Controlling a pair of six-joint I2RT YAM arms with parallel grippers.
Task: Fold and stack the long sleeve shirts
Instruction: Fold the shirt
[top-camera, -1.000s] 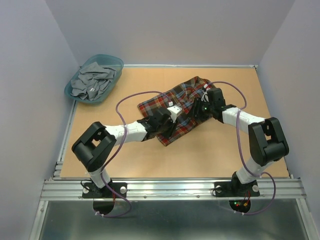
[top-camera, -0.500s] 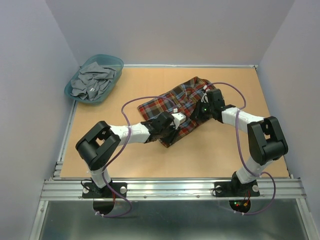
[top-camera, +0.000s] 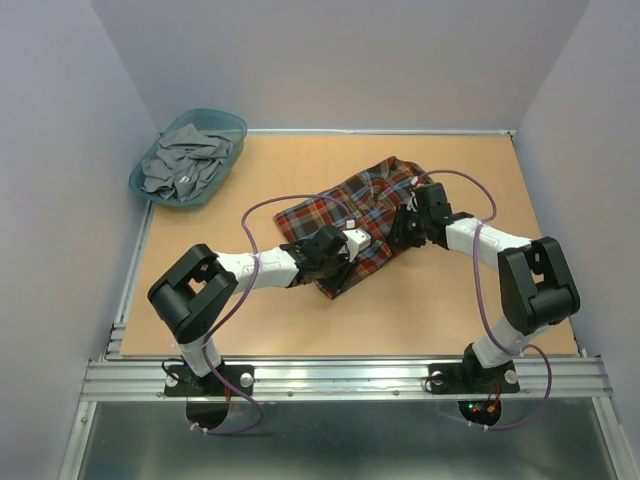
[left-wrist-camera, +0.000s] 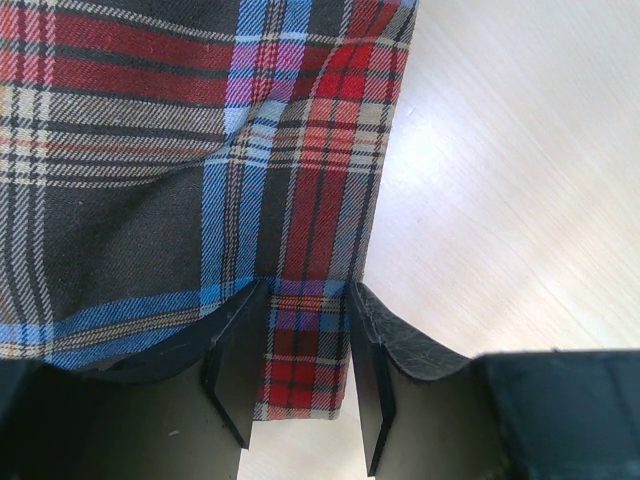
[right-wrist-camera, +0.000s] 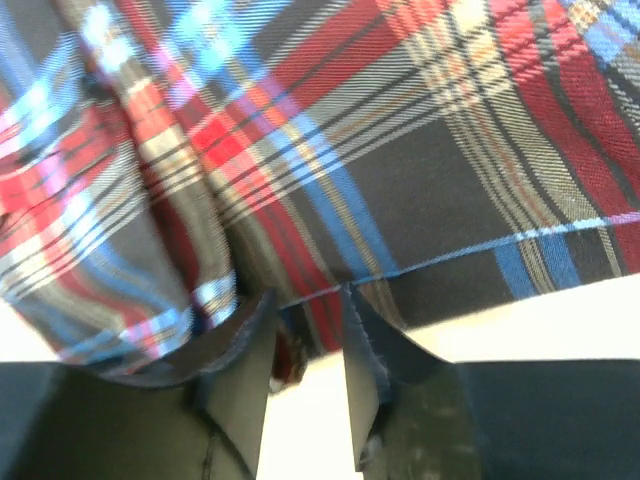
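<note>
The shirt (top-camera: 345, 205) lies rumpled at the middle of the bench (top-camera: 450, 300), its long axis running from about 8 o'clock to 2 o'clock in the top view. Both arms reach in over it. The left tool (left-wrist-camera: 305, 375) sits at the shirt's 6 o'clock, on the near long edge. The right tool (right-wrist-camera: 305, 370) works the 3 o'clock end, beside the collar side.

Each arm is as close to its own edge as the other, so the coming fold looks to turn on lifting that near edge across the long axis toward 12 o'clock.

The left tool's jaws stand about half apart, with a band of plaid hem filling the gap and bare bench just right of it. Whether they pinch the cloth or only straddle it cannot be told. The right tool's jaws are narrower, a dark fold of hem lying at their mouth and bench showing below. A firm grip there cannot be told either.

A basket (top-camera: 140, 185) of grey cloth sits well apart at 10 o'clock.
</note>
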